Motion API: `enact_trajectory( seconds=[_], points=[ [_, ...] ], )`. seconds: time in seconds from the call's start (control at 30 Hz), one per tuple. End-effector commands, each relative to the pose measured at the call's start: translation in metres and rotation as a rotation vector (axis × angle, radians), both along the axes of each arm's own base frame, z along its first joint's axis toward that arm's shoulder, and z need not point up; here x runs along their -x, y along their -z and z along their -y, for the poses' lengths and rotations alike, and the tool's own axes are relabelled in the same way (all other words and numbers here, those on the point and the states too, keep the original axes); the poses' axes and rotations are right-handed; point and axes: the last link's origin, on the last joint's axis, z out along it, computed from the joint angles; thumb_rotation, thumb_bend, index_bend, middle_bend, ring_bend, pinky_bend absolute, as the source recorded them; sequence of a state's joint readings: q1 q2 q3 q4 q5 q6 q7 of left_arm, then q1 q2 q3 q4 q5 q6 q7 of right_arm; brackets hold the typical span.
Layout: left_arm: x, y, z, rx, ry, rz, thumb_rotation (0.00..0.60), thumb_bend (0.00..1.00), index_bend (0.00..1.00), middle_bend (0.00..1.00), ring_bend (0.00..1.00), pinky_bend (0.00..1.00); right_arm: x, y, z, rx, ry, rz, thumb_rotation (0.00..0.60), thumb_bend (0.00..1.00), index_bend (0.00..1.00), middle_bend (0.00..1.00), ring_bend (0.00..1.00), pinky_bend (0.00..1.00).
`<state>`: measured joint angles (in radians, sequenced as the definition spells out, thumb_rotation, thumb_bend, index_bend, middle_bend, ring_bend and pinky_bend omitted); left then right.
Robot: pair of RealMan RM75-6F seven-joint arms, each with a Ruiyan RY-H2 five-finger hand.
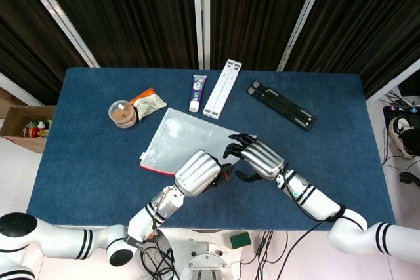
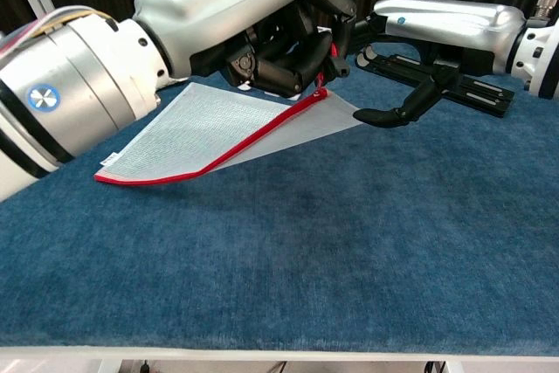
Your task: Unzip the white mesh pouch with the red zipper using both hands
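My left hand [image 2: 262,19] is pinching the white mesh pouch [image 2: 218,124] at its red zipper [image 2: 253,141] corner, lifting that end off the table [image 2: 349,242] w/ the far end resting down. My right hand [image 2: 437,28] is hovering beside it, fingers spread, holding nothing.

White mesh pouch [image 2: 218,124] with red zipper [image 2: 210,163] on blue table [image 2: 349,242].

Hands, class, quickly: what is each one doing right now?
Left hand: holds the pouch lifted by its red zipper edge.
Right hand: open, fingers spread beside the pouch's raised corner.
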<state>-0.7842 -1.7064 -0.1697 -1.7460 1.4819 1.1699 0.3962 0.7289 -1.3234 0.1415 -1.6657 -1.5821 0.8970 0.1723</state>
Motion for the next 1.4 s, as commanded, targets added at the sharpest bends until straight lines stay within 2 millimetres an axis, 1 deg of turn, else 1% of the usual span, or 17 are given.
enact_trajectory(
  seconds=[0.03, 0.3, 0.63, 0.77, 0.87, 0.97, 1.07, 1.23, 1.4],
  points=[
    [0.001, -0.004, -0.002, -0.012, -0.009, 0.016, 0.600, 0.64, 0.62, 0.89, 0.86, 1.00, -0.010, 0.003, 0.004, -0.038, 0.019, 0.036, 0.600, 0.36, 0.40, 0.34, 0.10, 0.19],
    [-0.002, -0.014, -0.005, -0.022, -0.007, 0.073, 0.600, 0.66, 0.62, 0.89, 0.86, 1.00, -0.023, 0.005, 0.013, -0.111, 0.075, 0.090, 0.600, 0.36, 0.44, 0.38, 0.13, 0.21],
    [-0.005, -0.016, -0.007, -0.007, 0.001, 0.093, 0.600, 0.66, 0.63, 0.88, 0.86, 1.00, -0.036, 0.014, 0.022, -0.134, 0.070, 0.093, 0.600, 0.36, 0.47, 0.39, 0.14, 0.22],
    [-0.004, -0.017, -0.008, 0.033, -0.015, 0.118, 0.600, 0.66, 0.64, 0.88, 0.86, 1.00, -0.041, 0.014, 0.024, -0.162, 0.075, 0.098, 0.600, 0.36, 0.47, 0.39, 0.14, 0.22],
    [-0.003, -0.016, -0.008, 0.040, -0.008, 0.105, 0.600, 0.66, 0.64, 0.88, 0.86, 1.00, -0.044, 0.013, 0.028, -0.170, 0.074, 0.090, 0.600, 0.37, 0.52, 0.41, 0.15, 0.22],
    [-0.001, -0.015, -0.009, 0.043, -0.008, 0.096, 0.600, 0.67, 0.63, 0.87, 0.85, 1.00, -0.046, 0.013, 0.031, -0.164, 0.075, 0.081, 0.600, 0.38, 0.61, 0.44, 0.18, 0.23],
    [0.000, -0.015, -0.010, 0.040, -0.016, 0.094, 0.600, 0.67, 0.63, 0.87, 0.85, 1.00, -0.048, 0.014, 0.033, -0.151, 0.082, 0.082, 0.600, 0.43, 0.68, 0.48, 0.23, 0.26],
    [0.004, -0.016, -0.011, 0.023, -0.033, 0.094, 0.600, 0.67, 0.62, 0.87, 0.85, 1.00, -0.050, 0.014, 0.035, -0.129, 0.104, 0.087, 0.600, 0.48, 0.73, 0.51, 0.26, 0.26],
    [0.018, -0.016, -0.011, 0.019, -0.079, 0.108, 0.600, 0.67, 0.63, 0.87, 0.85, 1.00, -0.052, 0.005, 0.038, -0.118, 0.132, 0.111, 0.600, 0.48, 0.73, 0.51, 0.27, 0.26]
  ],
)
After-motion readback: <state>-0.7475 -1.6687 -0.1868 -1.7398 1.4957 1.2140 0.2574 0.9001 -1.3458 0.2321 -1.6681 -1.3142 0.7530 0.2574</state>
